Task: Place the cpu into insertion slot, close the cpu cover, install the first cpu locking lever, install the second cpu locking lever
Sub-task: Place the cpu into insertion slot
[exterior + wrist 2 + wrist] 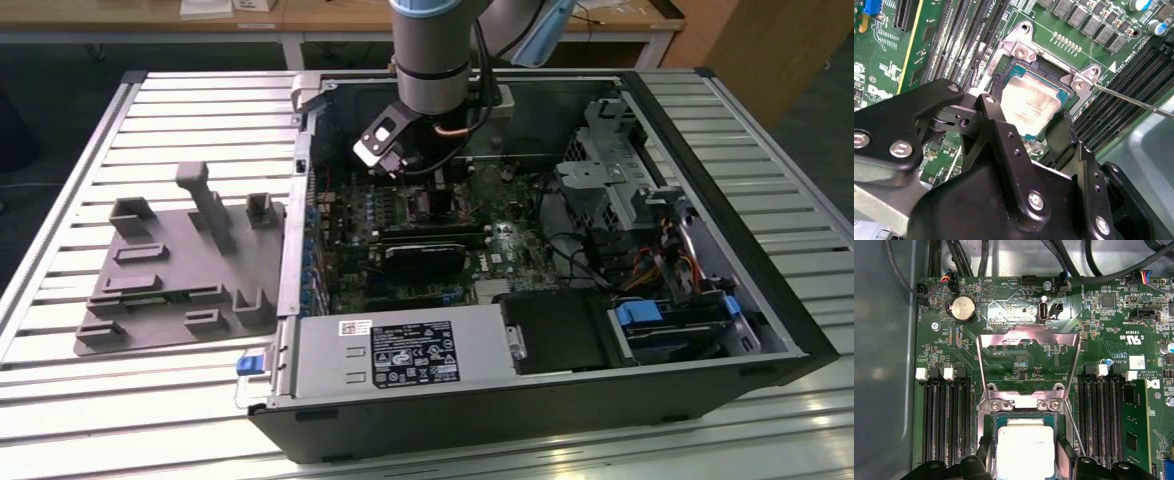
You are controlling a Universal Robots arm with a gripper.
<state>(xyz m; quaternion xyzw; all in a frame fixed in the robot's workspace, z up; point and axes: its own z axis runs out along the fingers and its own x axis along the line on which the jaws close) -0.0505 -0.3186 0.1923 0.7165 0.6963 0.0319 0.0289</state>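
**Fingers open around the cpu at the insertion slot**

The fingers are spread wider than the chip. One finger sits beside each of two opposite edges of the cpu, which lies loose between them. Both wrist views show the same open fingers.

The cpu lies flat, silver top upward, inside the black rim of the insertion slot. Its green border is visible around the metal top. No tilt can be seen from either wrist view.

The cpu cover is swung open on its hinge at one edge of the slot. Its square window frames bare green board beyond the slot. The cover is clear of both the cpu and the fingers.

A thin wire locking lever runs outward from one corner of the slot frame and crosses over the adjacent memory slots. Banks of these long black slots flank the insertion slot on two sides. A coin battery sits on the board beyond the open cover.

In the exterior view, the arm reaches down into the open computer case. The case lies on its side on the slatted metal surface, towards the exterior view's right edge. A grey moulded fixture rests on the surface just beside the case, towards the exterior view's left edge.
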